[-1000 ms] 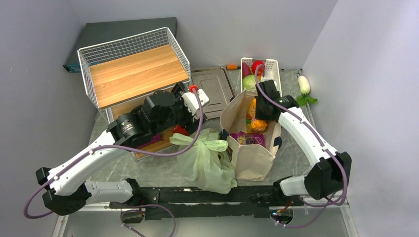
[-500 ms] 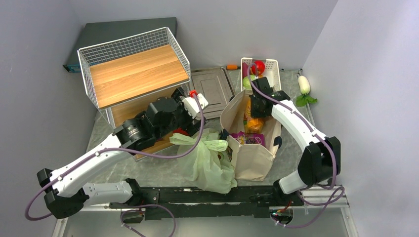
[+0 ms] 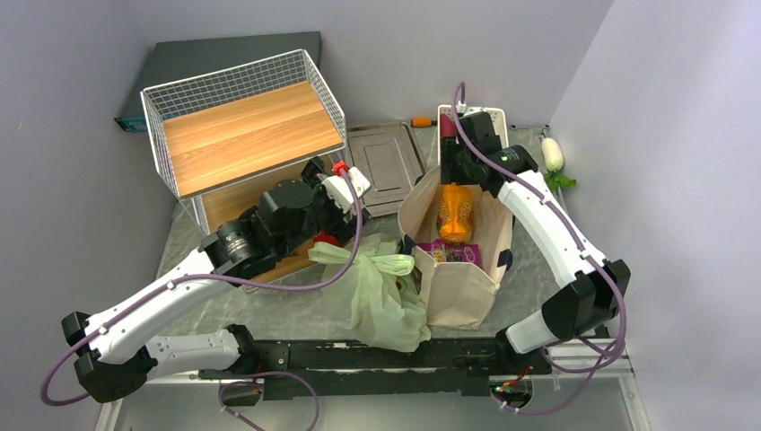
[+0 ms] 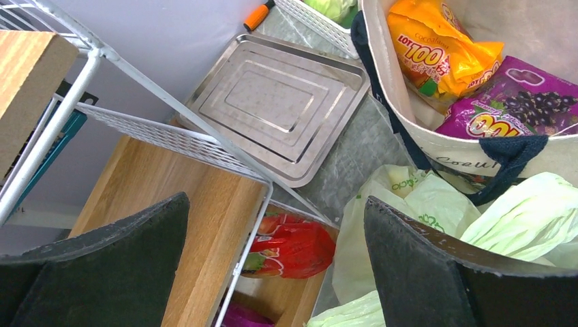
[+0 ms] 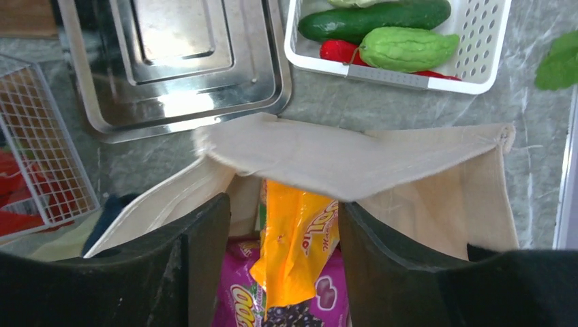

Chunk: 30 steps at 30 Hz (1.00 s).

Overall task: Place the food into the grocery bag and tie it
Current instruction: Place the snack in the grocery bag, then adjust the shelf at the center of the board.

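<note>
So, compared with a second ago, the right gripper (image 5: pixel 284 218) sits higher and further back; it was down inside the canvas tote (image 3: pixel 458 287) and now hangs over the tote's far rim, on the side of the white basket (image 5: pixel 388 76); its fingers are spread and there's nothing between them. That leaves the orange snack packet (image 3: pixel 454 214) uncovered in the tote, lying up against the purple packet (image 3: pixel 446 253). The left arm has slid a little to its left too; the left gripper (image 4: pixel 276 201) hovers between the wire rack (image 3: pixel 242 121) and the tote, with its fingers wide apart and empty. For the task, this probably means the right arm isn't done in the tote and is lining up on the orange packet next. The actual grocery bag (image 3: pixel 381 301), the thin pale-green plastic one, is slumped on the table just beside the tote and between the two arms; its handles are tied together in a knot, and the crumpled plastic hides whatever is inside. The white basket holds a cucumber (image 5: pixel 375 17), a pale green knobbly fruit (image 5: pixel 407 49) and something red (image 5: pixel 337 49) half tucked under it. A steel tray (image 4: pixel 279 105) lies between the rack and the basket, and a red packet (image 4: pixel 293 246) sits on the rack's lower shelf.
</note>
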### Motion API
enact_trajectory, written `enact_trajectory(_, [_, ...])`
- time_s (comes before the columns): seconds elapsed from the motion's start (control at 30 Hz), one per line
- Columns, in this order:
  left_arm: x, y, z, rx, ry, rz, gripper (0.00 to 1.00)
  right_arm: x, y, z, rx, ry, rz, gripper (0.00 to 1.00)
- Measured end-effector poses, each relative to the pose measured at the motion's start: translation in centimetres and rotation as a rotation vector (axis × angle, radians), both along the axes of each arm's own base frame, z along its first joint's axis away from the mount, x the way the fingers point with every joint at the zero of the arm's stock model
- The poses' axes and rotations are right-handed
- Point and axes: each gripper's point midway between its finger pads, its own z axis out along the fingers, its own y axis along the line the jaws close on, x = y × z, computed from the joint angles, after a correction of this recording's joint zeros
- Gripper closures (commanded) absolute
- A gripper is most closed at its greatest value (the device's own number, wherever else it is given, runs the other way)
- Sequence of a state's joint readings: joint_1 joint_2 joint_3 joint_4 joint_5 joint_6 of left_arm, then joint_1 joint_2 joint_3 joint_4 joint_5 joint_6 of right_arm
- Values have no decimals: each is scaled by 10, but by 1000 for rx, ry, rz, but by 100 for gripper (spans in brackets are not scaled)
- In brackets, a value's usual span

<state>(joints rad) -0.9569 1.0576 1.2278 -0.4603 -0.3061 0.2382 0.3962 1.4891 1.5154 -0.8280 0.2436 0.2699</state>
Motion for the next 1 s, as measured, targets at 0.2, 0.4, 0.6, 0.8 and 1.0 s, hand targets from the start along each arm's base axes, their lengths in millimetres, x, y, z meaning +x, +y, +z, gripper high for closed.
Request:
enact_trajectory(0.2, [2,3,0,3,-4,21,1,-13,18,30,-48,-58,42,28])
enact_trajectory(0.4, [6,8,1,-7,0,52,1,-32,37,50,-56,-105,125,24])
enact_trajectory(0.6, [13,16,2,-14,-7,102,1,-58,51,84,25,-191,239,21])
enact_trajectory(0.8, [21,27,4,-37,-12,159,1,-95,90,113,129,-281,477,18])
enact_trajectory(1.0, [22,32,5,-57,-10,177,1,-131,138,93,143,-257,723,17])
